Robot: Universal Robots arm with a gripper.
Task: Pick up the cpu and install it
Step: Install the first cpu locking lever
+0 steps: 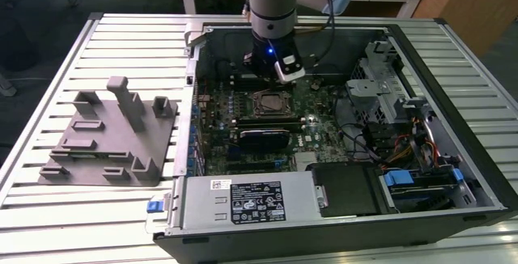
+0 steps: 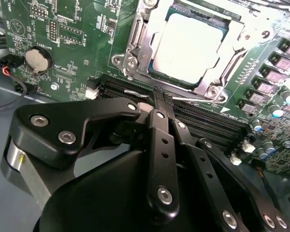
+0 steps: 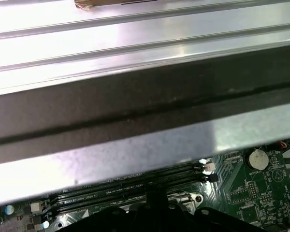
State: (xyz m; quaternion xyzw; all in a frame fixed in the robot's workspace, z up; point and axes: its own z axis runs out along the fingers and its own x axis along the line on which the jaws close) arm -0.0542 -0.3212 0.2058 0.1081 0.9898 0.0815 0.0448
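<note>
As the arm (image 1: 271, 9) stood over the open case (image 1: 340, 124) on the slatted table (image 1: 121, 39), the work had reached the seating end of the task, by my judgement. The case lay on its side with the board (image 1: 279, 115) facing up; the grey fixture (image 1: 109, 133) sat on the table at the exterior view's left, well apart from the arm.

The board carried the socket (image 1: 270, 102) near its middle. The pincer (image 2: 159, 104) hung just beside the socket, over the memory slots (image 2: 203, 123), and not touching the chip.

In the second wrist view the cpu (image 2: 191, 46) lay flat inside the socket frame, its pale metal top showing whole and level, edges parallel with the frame. The pincer's black fingers (image 2: 157, 140) were drawn together, tips meeting, with nothing between them.

Judgement on doing this step well:
- check the chip sits square and flush, no corner riding on the frame;
- keep the fingers clear of the slots and the small parts nearby;
- any press on the chip should be straight down and light, since the contacts beneath would bend under a tilted load.

A coin cell (image 2: 38, 59) sat on the board, apart from the socket.
</note>
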